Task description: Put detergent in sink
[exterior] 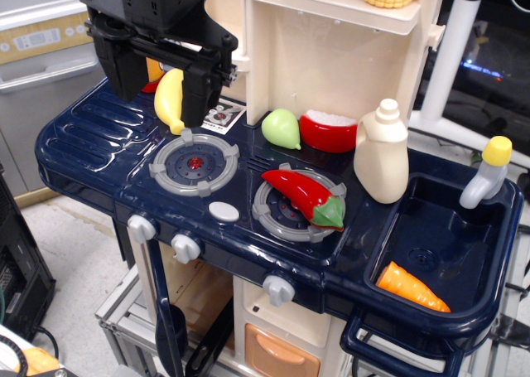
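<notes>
bright overhead light, white glare on glossy navy counter [248, 244], gripper [161, 79] perhaps slightly blurred

The detergent [382, 152] stands left of the sink [497, 253].

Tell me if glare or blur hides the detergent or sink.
In the observation.image view, the detergent is sharp and evenly lit; the sink rim carries small glossy highlights but its basin reads clearly; the gripper is dark, so its jaws are hard to judge.

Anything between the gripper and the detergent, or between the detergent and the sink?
The red bowl and green pear lie between the gripper and detergent. Nothing separates the detergent from the sink.
</notes>
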You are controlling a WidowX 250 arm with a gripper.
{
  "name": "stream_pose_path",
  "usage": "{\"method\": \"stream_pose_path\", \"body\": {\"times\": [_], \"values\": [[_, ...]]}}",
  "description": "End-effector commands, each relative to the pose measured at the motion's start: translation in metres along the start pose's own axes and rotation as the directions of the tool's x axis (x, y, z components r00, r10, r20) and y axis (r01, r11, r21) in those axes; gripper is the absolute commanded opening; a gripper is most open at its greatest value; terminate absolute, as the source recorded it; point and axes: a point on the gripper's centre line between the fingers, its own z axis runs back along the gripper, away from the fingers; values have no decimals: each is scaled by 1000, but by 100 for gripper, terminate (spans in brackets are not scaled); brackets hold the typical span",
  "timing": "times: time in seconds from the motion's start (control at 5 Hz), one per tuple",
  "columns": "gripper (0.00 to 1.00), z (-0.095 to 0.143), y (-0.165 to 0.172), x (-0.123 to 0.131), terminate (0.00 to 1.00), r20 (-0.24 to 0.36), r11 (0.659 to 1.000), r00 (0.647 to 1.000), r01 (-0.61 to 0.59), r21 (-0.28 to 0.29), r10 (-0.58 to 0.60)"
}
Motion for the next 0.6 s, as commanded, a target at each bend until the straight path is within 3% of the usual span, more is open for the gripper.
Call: {"method": "stream_pose_path", "body": {"times": [0.0,0.2,0.4], "values": [[100,0,0,0,0,0,1000,1000,0,0,0],[100,16,-51,19,0,35,967,969,-248,56,246],[100,16,-98,36,0,113,893,888,-450,23,445]]}}
